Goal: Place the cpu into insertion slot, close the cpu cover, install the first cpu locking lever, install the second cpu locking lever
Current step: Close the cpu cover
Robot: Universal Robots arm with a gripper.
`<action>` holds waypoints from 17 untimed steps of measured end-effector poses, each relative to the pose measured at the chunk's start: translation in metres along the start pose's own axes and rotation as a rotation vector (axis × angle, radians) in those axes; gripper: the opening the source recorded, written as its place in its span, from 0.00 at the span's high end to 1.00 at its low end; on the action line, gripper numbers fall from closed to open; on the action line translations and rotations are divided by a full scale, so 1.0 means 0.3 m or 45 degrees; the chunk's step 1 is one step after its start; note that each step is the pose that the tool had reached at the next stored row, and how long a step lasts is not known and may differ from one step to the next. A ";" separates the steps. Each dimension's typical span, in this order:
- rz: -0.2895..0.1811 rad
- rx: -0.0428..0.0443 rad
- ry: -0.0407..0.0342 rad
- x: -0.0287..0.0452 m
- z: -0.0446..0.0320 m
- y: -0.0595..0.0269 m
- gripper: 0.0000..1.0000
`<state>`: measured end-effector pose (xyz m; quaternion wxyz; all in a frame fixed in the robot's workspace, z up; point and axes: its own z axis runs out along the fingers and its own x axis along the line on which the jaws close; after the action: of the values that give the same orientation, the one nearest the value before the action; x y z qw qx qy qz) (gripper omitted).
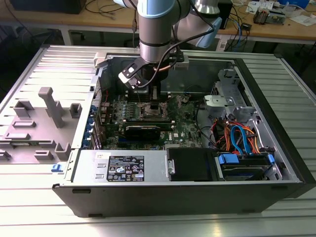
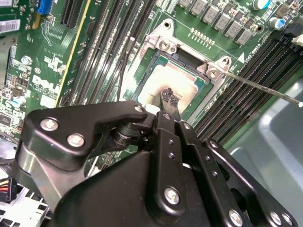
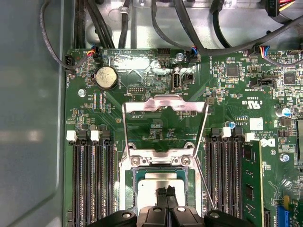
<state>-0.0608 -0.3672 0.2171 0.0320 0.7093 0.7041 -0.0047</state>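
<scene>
Gripper [image 3: 166, 189] low over the slot [image 3: 125, 187], fingers nearly together with only a slit between them and nothing held. The tips sit at the middle of the cpu [image 3: 150, 182]; whether they touch it I cannot tell. Cpu lies flat inside the slot, silver top up. Cover [image 3: 165, 101] is swung open, standing above the green board [image 3: 142, 75]. In the second wrist view, a thin lever [image 2: 260, 88] sticks out beside the slot.

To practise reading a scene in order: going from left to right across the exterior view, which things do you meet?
The grey plastic fixtures → the green motherboard → the orange and blue cables.
</scene>
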 end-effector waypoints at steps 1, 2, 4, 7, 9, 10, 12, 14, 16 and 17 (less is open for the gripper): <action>0.000 0.000 0.0001 0.000 0.001 0.011 0.89; 0.000 0.000 0.0002 0.000 0.000 0.011 0.89; 0.000 0.000 0.0002 0.000 -0.003 0.011 0.89; 0.000 0.000 0.0002 -0.001 -0.016 0.012 0.89; 0.000 0.000 0.0004 -0.001 -0.016 0.012 0.89; 0.000 0.000 0.0003 -0.001 -0.016 0.013 0.89; 0.000 0.000 0.0002 0.000 -0.016 0.028 0.89; 0.000 0.000 0.0001 -0.001 -0.016 0.040 0.89; 0.000 0.000 0.0001 0.000 -0.015 0.048 0.89; 0.000 0.000 0.0002 0.000 -0.015 0.051 0.89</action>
<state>-0.0458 -0.3671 0.2222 0.0319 0.7093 0.7041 -0.0048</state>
